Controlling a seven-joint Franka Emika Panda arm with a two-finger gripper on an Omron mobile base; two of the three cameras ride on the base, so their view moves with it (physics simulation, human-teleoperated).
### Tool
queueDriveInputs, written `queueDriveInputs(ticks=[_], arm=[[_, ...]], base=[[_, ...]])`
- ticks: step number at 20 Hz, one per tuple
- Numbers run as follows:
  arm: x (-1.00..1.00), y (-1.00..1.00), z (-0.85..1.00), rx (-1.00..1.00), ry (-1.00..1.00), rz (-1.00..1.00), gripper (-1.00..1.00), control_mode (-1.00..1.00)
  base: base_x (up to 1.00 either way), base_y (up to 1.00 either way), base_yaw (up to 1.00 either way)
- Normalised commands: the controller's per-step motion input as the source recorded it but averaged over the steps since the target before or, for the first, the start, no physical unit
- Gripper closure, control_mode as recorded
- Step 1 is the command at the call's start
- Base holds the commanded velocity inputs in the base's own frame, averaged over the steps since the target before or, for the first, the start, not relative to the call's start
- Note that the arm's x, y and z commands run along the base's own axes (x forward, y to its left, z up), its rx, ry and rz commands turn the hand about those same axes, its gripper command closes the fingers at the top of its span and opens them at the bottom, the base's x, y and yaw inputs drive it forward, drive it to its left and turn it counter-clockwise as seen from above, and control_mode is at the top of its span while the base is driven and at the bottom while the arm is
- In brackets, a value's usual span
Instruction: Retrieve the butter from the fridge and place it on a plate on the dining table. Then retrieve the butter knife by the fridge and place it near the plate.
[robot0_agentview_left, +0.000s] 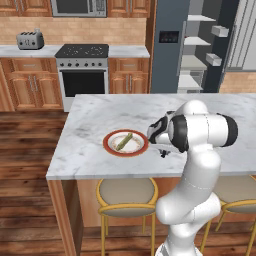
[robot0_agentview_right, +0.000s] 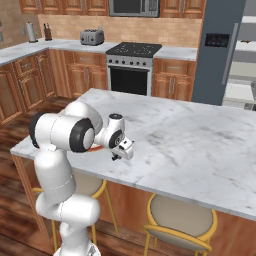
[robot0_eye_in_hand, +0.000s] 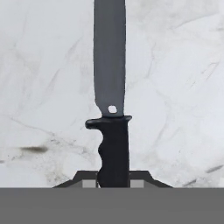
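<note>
- The gripper (robot0_agentview_left: 163, 152) hangs low over the dining table (robot0_agentview_left: 90, 120), just right of the plate (robot0_agentview_left: 126, 143), jaws clamped on the butter knife (robot0_eye_in_hand: 112, 127) by its black handle.
- The butter (robot0_agentview_left: 124, 141) lies on the plate.

No readable text, labels or numbers anywhere.

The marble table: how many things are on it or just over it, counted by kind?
Plate: 1
Butter stick, lying on the plate: 1
Butter knife, held in the gripper over the dining table: 1
Total: 3
</note>
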Motion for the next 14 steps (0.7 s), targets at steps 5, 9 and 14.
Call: queueDriveInputs(ticks=[5,9,14], arm=[[0.15,0.00,-0.05,0.00,0.00,0.00,1.00,-1.00],[0.12,0.01,0.00,0.00,0.00,0.00,1.00,-1.00],[0.19,0.12,-0.05,0.00,0.00,0.00,1.00,-1.00]], base=[[0.00,0.00,0.00],[0.00,0.00,0.00],[0.00,0.00,0.00]])
